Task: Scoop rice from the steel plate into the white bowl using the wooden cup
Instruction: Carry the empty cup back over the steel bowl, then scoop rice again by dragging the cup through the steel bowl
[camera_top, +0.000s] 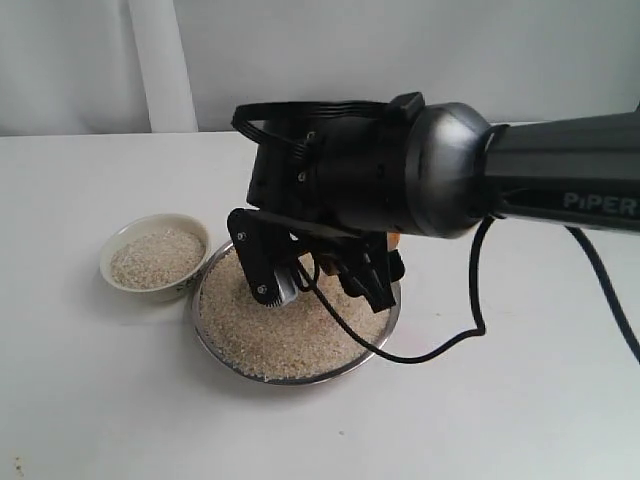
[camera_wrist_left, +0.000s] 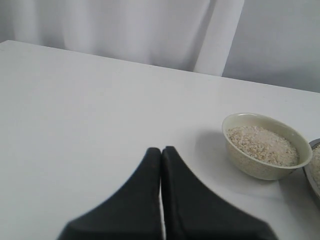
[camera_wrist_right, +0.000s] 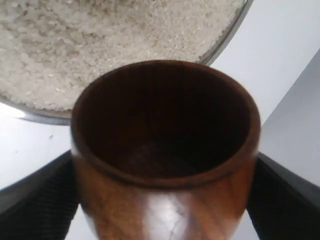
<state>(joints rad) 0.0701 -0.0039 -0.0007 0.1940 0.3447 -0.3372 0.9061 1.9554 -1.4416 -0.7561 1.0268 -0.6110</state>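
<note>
Lettering "PiPER" (camera_top: 598, 203) on right arm (camera_top: 545, 160) over steel plate (camera_top: 213, 345)

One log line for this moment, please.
right gripper: holds cup over plate | cup: looks empty | plate: heaped rice | bowl: holds rice | left gripper: closed, empty

white tabletop (camera_top: 90, 400); pale curtain (camera_wrist_left: 125, 30) hanging in folds behind; soft even light

Showing just an orange sliver of the wooden cup (camera_top: 396, 239) behind the right tool (camera_top: 322, 295) in the exterior view, and covering the far rim of the steel plate (camera_top: 290, 381) beneath it. Cutting off the cup's base between that tool's fingers (camera_wrist_right: 35, 200). Blurring and cropping the left tool (camera_wrist_left: 161, 150).
</note>
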